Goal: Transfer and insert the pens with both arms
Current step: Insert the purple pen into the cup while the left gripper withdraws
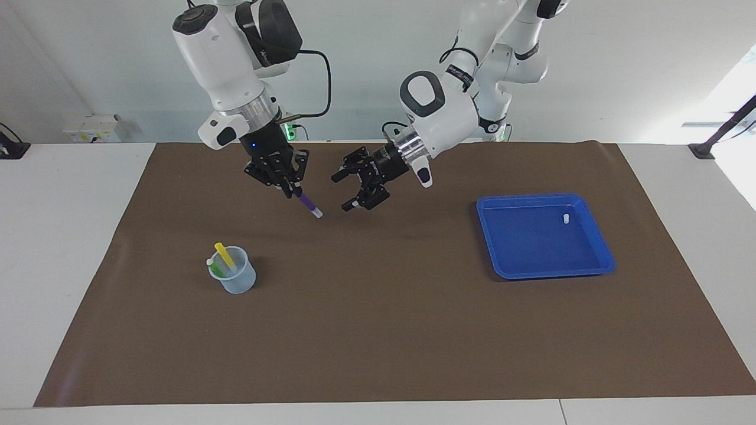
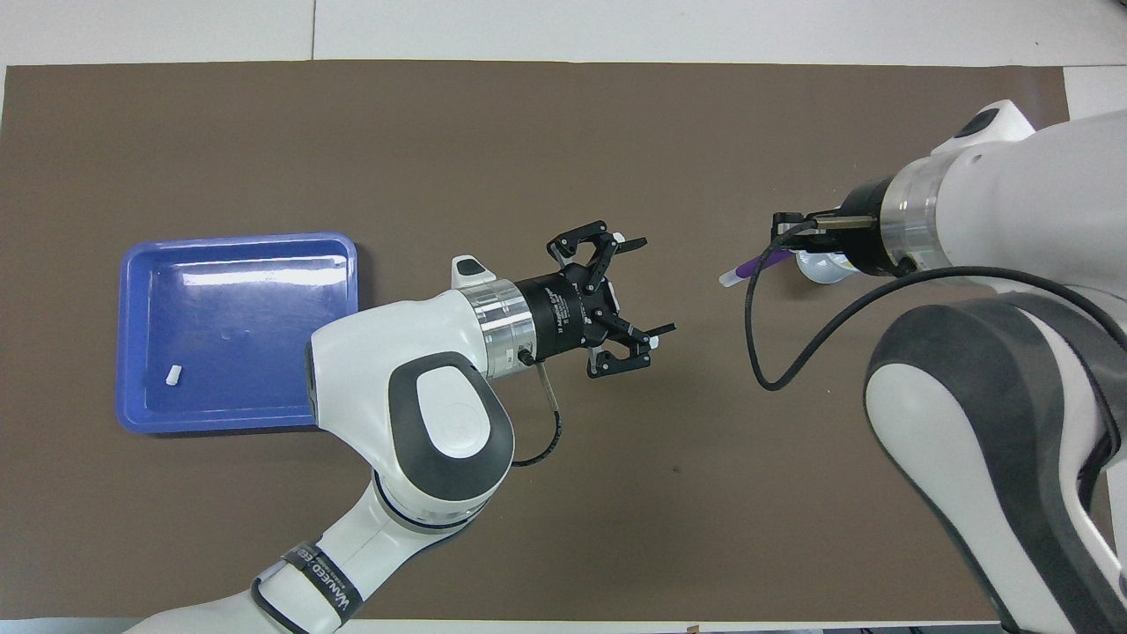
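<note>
My right gripper (image 1: 289, 188) is shut on the purple pen (image 1: 308, 204) and holds it slanted, pale tip down, in the air over the brown mat; it also shows in the overhead view (image 2: 779, 242) with the pen (image 2: 748, 266). My left gripper (image 1: 344, 192) is open and empty beside it, over the middle of the mat, and shows in the overhead view (image 2: 653, 283). The yellow pen (image 1: 224, 255) and the green pen (image 1: 216, 268) stand in a clear cup (image 1: 236, 277) toward the right arm's end. In the overhead view my right wrist mostly hides the cup (image 2: 814, 269).
A blue tray (image 1: 555, 273) lies on the mat toward the left arm's end, with a small white stub (image 1: 565, 218) in it; both show in the overhead view, tray (image 2: 238, 238) and stub (image 2: 173, 376). The brown mat (image 1: 384, 330) covers most of the table.
</note>
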Controlling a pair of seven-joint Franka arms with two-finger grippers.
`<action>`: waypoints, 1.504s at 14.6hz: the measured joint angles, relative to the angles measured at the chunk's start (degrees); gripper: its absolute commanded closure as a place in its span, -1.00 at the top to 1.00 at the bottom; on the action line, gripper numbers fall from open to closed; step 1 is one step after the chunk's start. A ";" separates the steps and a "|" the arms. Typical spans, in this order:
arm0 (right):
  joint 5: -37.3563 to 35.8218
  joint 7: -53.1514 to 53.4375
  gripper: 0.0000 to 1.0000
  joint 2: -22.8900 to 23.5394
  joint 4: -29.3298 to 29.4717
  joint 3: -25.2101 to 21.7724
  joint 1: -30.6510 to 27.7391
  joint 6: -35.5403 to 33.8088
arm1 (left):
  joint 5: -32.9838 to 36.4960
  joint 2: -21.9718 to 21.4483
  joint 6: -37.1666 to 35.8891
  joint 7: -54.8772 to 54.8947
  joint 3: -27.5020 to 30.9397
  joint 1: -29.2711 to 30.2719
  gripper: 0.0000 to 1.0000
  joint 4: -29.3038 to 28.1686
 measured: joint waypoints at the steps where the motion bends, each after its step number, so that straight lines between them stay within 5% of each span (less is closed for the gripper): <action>1: -1.08 -3.68 -1.00 0.05 -0.13 -0.02 -1.49 0.30 | 1.39 0.00 -0.01 1.60 0.09 0.99 1.00 -0.41; 5: -1.70 -19.01 -1.00 2.19 -1.42 -0.17 -8.00 4.87 | 17.24 -0.04 -4.94 2.66 0.36 7.43 1.00 -1.48; 11: -1.71 -26.07 -1.00 7.39 -1.90 -0.19 -10.66 10.15 | 58.08 -0.23 -33.89 4.27 0.59 21.52 1.00 5.26; 22: -7.68 -26.51 -1.00 9.69 -10.39 0.59 -8.06 22.08 | 87.54 -0.16 -56.91 36.27 0.86 26.56 1.00 20.49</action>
